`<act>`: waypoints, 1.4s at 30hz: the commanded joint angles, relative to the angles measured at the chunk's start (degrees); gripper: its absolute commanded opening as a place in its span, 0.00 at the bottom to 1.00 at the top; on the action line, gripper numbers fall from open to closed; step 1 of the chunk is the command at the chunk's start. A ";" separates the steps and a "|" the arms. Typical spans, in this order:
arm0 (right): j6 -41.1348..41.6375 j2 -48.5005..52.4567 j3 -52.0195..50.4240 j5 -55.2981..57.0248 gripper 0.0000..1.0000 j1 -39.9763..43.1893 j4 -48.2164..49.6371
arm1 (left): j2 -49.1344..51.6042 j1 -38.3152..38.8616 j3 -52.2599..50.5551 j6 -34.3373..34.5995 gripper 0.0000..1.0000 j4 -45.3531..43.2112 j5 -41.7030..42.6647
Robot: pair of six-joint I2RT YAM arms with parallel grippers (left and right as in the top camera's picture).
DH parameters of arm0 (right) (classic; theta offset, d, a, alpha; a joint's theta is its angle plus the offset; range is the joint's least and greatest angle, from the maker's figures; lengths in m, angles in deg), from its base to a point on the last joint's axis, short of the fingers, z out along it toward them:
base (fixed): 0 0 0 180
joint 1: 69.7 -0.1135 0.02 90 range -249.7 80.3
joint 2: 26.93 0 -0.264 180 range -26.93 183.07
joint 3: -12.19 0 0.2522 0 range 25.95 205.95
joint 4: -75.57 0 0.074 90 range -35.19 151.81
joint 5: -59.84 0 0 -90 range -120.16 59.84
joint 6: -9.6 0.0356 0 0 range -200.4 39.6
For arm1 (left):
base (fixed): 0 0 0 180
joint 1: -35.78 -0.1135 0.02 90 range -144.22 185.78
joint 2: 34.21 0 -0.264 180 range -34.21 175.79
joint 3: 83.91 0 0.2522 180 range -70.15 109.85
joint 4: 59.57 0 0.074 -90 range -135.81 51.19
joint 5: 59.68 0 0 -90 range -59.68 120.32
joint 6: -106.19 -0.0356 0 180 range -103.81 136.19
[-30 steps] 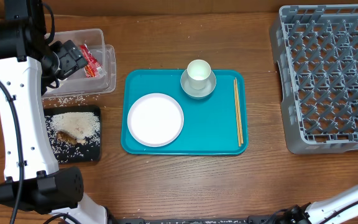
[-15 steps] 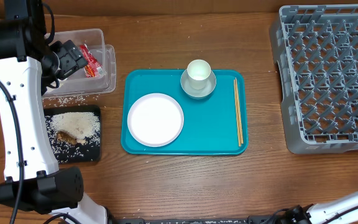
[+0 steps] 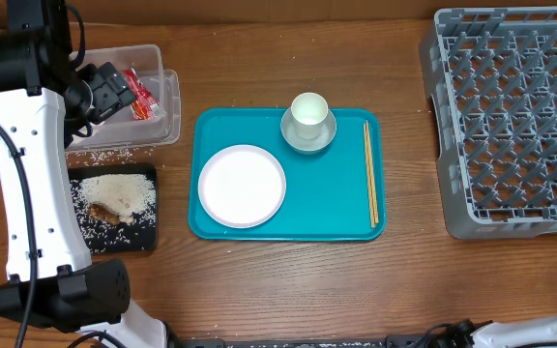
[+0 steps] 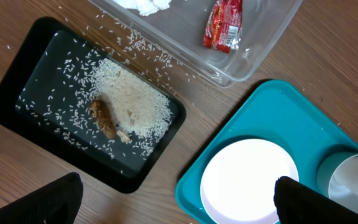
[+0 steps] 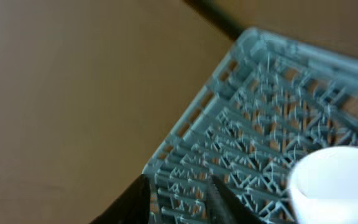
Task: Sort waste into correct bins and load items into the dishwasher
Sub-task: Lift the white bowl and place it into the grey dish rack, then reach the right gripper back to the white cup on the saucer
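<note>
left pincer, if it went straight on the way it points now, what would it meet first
Probably the bare table in the gap between the black tray corner and the teal tray, since the open left pincer frames that strip; depth is unclear.

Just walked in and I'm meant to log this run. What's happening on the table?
A robot is mid-cleanup, holding nothing. The left gripper hangs open above the clear tub, which holds a red wrapper and tissues; rice and a brown scrap lie in the black tray. The plate, cup, bowl and chopsticks sit on the teal tray. The right gripper, empty, is by the grey rack.
</note>
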 commanded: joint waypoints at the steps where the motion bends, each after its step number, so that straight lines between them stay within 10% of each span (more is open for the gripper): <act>1: 1.60 -2.43 0.50 1.99 0.33 -0.59 -0.92 | 0.48 0.13 0.44 0.52 1.00 0.09 -0.50; 5: 1.53 -2.45 0.50 1.79 0.48 -2.36 -1.42 | 0.48 0.13 0.44 0.52 1.00 0.09 -0.50; 9: -1.03 -2.43 0.48 1.27 0.88 -6.64 -6.23 | 0.48 0.13 0.44 0.52 1.00 0.09 -0.50; 22: -9.03 -2.47 0.50 18.69 1.00 -43.85 -25.49 | 0.50 0.13 0.44 0.52 1.00 0.09 -0.50; 31: -13.05 -2.03 0.48 29.90 1.00 -76.65 -20.63 | 0.48 0.13 0.44 0.52 1.00 0.09 -0.50; 37: -3.10 3.15 0.48 58.45 0.72 -90.03 -18.12 | 0.48 0.13 0.44 0.52 1.00 0.09 -0.50; 42: -1.81 10.51 0.48 65.24 0.72 -96.15 -16.00 | 0.48 0.13 0.44 0.52 1.00 0.09 -0.50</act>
